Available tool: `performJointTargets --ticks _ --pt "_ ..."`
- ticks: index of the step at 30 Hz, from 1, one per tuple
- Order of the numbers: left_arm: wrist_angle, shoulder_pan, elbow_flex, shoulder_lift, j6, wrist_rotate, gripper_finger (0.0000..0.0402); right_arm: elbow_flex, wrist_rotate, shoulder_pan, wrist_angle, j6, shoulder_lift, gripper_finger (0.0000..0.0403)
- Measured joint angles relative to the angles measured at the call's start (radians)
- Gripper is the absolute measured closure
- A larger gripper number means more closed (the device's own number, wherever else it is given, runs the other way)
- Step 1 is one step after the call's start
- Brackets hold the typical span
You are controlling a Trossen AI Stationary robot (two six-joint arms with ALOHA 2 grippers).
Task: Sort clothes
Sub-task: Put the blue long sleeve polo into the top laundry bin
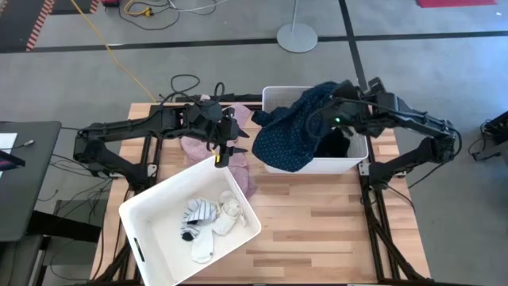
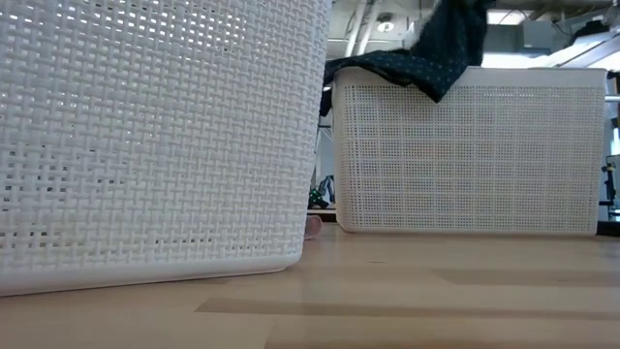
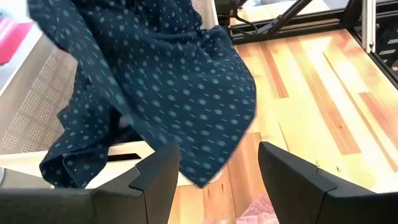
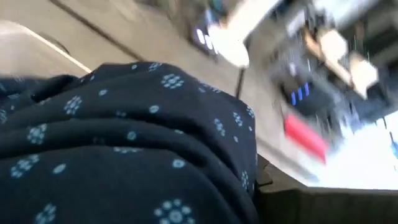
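Holding the dark blue patterned piece (image 1: 298,127) up over the far bin (image 1: 359,163), your right gripper (image 1: 336,102) sits at that bin's back edge; its wrist view is filled with dotted cloth (image 4: 124,168), so judge it clenched on the fabric, though the fingers themselves are hidden. Much of the piece is draped over the bin's near-left rim, with a fold hanging outside the wall toward the table. Risk: if you let go here, the weight of that outside fold could drag the whole piece off the rim onto the table; it could also snag as you lower. Your left gripper (image 1: 221,156) hangs with fingers spread and empty between the two bins, just above the near bin's (image 1: 151,208) far corner; a careless sweep could knock that rim. The pink garment (image 1: 242,171) lies on the table under and beside it, not yet sorted. Socks (image 1: 208,222) lie in the near bin. The high view alone shows both arms and the bin contents. The left wrist view shows how low the blue hem (image 3: 205,149) hangs past the rim, and a scrap of pink (image 3: 261,211) below. The low view shows only bin walls and a corner of blue cloth (image 2: 436,58) over the far rim.
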Motion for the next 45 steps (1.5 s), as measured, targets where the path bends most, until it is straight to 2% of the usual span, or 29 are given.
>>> performJointTargets --ticks 2,5,14,18,26,31,34,42,45 --pt "-0.002 0.0 0.0 0.0 -0.004 0.0 0.019 -0.004 -0.044 -0.037 -0.059 0.086 0.004 0.0352" --pt "-0.018 0.0 0.0 0.0 -0.006 0.001 0.019 -0.04 -0.128 -0.051 -0.026 0.068 -0.019 0.0351" --pt "-0.05 0.0 0.0 0.0 -0.013 0.016 0.019 -0.116 -0.16 -0.056 -0.035 0.094 -0.01 0.0336" --pt "-0.05 0.0 0.0 0.0 -0.014 0.016 0.019 -0.193 -0.188 -0.074 -0.028 0.121 -0.01 0.0298" --pt "-0.064 0.0 0.0 0.0 -0.026 0.043 0.019 -0.347 -0.214 -0.126 -0.011 0.191 -0.01 0.0188" --pt "-0.106 0.0 0.0 0.0 -0.028 0.043 0.019 -0.364 -0.214 -0.138 0.005 0.225 -0.01 0.0162" --pt "-0.122 -0.001 0.0 0.0 -0.028 0.043 0.019 -0.364 -0.226 -0.124 0.074 0.204 -0.01 0.0164" --pt "-0.125 -0.025 0.0 0.0 -0.025 0.043 0.019 -0.364 -0.242 -0.038 0.395 0.01 -0.016 0.0175" --pt "-0.125 -0.037 0.0 0.0 -0.025 0.043 0.019 -0.364 -0.31 -0.032 0.529 -0.086 -0.015 0.0177"
